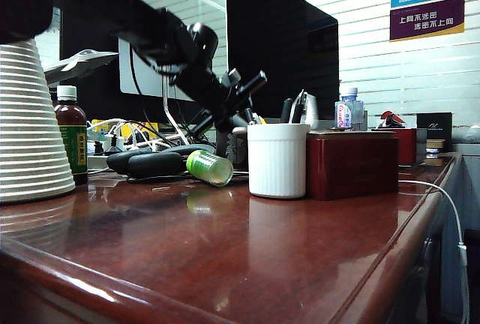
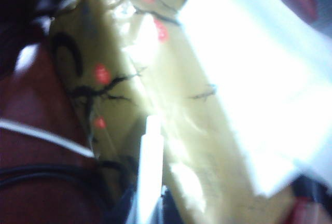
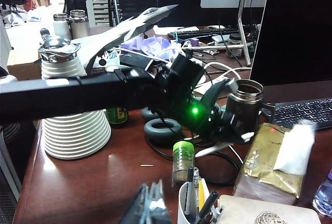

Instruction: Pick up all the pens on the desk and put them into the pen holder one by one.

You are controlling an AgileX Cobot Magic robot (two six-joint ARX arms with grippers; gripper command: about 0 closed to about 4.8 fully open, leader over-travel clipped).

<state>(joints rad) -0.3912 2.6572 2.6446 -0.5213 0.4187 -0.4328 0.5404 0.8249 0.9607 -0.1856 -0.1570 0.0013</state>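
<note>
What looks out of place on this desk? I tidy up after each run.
The green-capped bottle lies tipped on its side on the desk, left of the pen holder; nothing looks spilled. The left gripper holds a white pen in mid-air behind the holder. The right gripper is shut, empty.

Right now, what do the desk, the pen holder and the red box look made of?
Desk: wood or veneer under a glossy lacquer; it mirrors the things standing on it. Pen holder: white and ribbed, matte, probably ceramic or plastic. Red box: dark red with a soft sheen, perhaps lacquered wood or tin; the look leaves it open.
</note>
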